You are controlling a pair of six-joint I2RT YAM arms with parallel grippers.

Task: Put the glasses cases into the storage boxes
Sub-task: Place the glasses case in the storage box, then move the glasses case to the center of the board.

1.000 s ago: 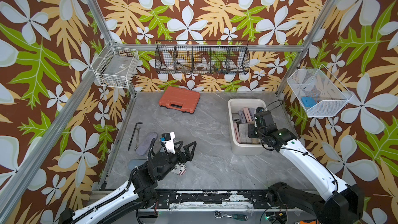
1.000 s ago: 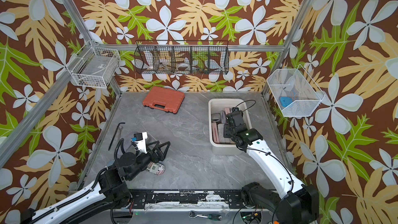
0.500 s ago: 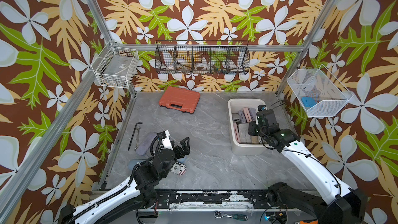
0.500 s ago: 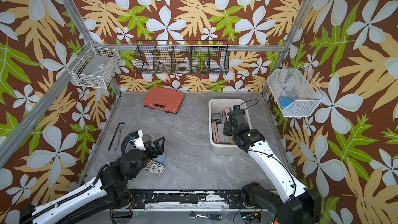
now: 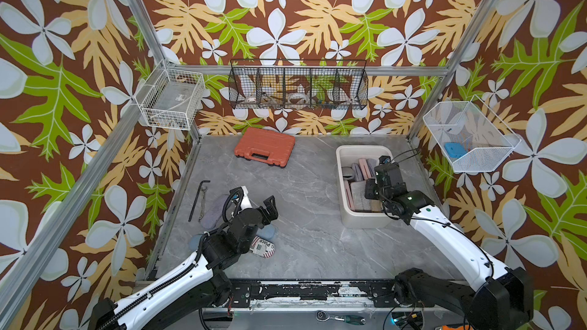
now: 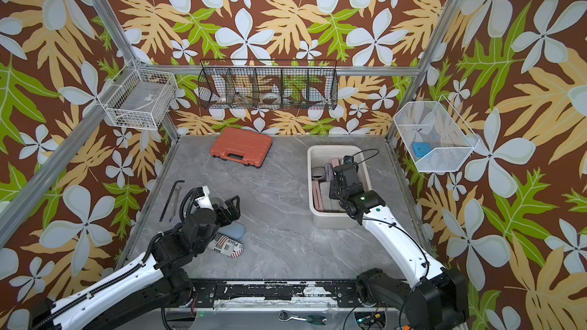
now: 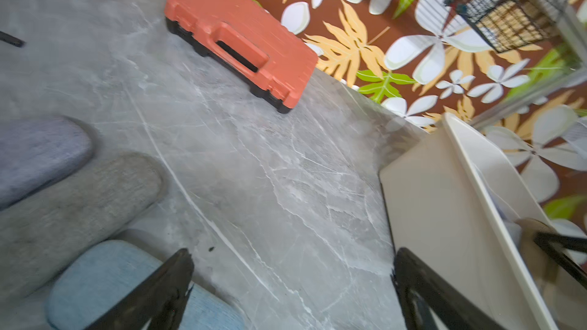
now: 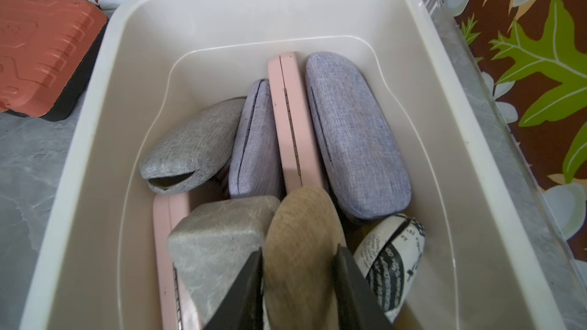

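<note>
The cream storage box (image 5: 340, 166) stands at the right and holds several glasses cases: lavender, pink, grey and print ones. My right gripper (image 8: 298, 250) is down inside the box (image 8: 95, 122), its jaws pressed on both sides of a tan woven case (image 8: 301, 217). At the front left lie a lavender case (image 7: 35, 150), a grey one (image 7: 79, 204), a blue one (image 7: 104, 280) and a flag-print one (image 5: 263, 247). My left gripper (image 7: 292, 258) hangs wide open well above the table beside the blue case (image 5: 269, 232), holding nothing.
An orange toolcase (image 5: 265, 150) lies at the back of the table. A hex key and a wrench (image 5: 198, 198) lie along the left edge. Wire baskets (image 5: 298, 85) hang on the back and side walls. A ratchet (image 5: 340, 317) lies below the front rail.
My left gripper has drawn back and to the left, lower over the cases at the front left, still open. My right gripper stays in the box; its jaws have shifted around the tan case.
</note>
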